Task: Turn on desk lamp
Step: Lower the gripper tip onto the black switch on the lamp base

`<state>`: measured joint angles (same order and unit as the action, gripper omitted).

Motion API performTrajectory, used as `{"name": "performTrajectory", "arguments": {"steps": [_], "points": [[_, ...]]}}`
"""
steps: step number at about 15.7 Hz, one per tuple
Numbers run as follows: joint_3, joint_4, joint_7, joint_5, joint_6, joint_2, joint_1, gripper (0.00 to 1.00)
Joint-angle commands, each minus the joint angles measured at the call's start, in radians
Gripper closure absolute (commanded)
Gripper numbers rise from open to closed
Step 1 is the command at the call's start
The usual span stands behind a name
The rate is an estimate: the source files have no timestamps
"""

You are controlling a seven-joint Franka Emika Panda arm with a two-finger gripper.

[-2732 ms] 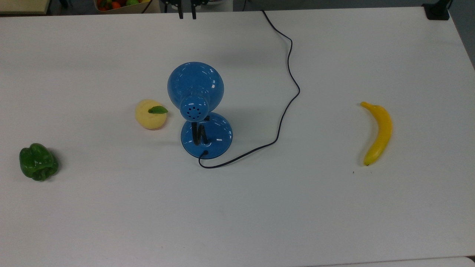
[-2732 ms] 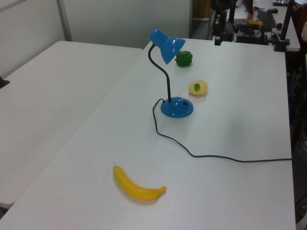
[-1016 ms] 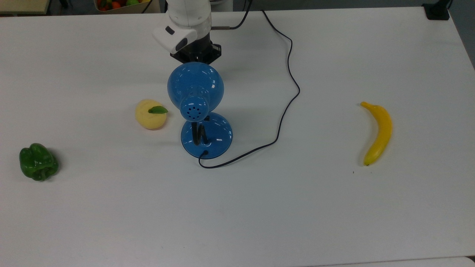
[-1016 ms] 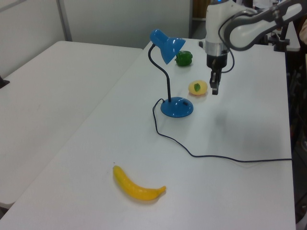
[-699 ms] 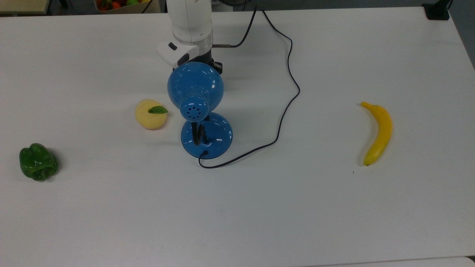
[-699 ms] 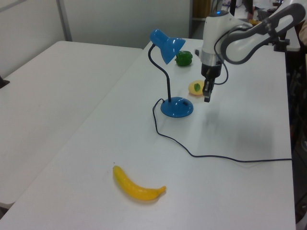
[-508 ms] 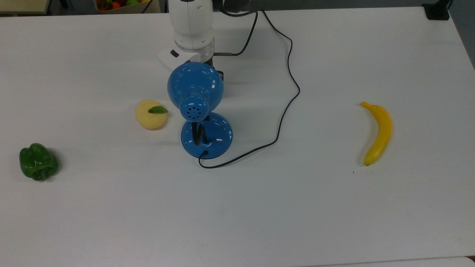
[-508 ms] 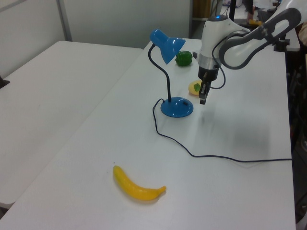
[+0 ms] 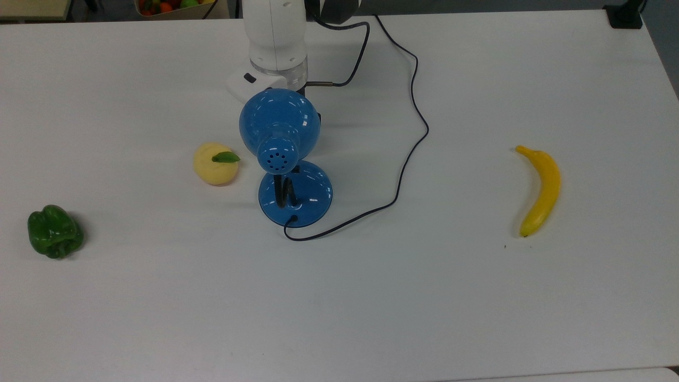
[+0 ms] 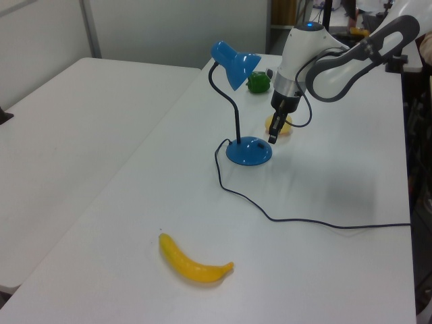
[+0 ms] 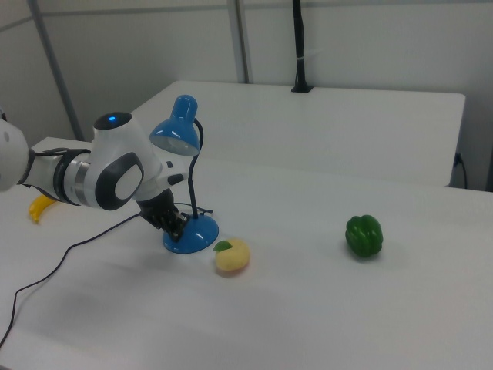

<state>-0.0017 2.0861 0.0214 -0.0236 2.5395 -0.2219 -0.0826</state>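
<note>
Just above the desk lamp (image 10: pixel 248 150) base hangs the claw (image 10: pixel 273 137), seemingly apart.

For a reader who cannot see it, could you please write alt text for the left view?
A white robot arm lowers its pincer beside the round base of a blue desk lamp on a white table; a yellow fruit, green pepper and banana lie around.

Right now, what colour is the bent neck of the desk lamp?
Black. The desk lamp has a blue shade and base; the left view shows the neck best.
</note>
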Motion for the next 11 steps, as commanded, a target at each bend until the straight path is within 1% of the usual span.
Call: {"name": "performTrajectory", "arguments": {"steps": [1, 3, 11], "points": [[-0.001, -0.035, 0.040, -0.016, 0.033, -0.028, -0.009, 1.00], [-0.001, -0.050, 0.051, -0.018, 0.047, -0.045, -0.011, 1.00], [0.000, -0.051, 0.051, -0.016, 0.105, -0.068, -0.011, 1.00]]}}
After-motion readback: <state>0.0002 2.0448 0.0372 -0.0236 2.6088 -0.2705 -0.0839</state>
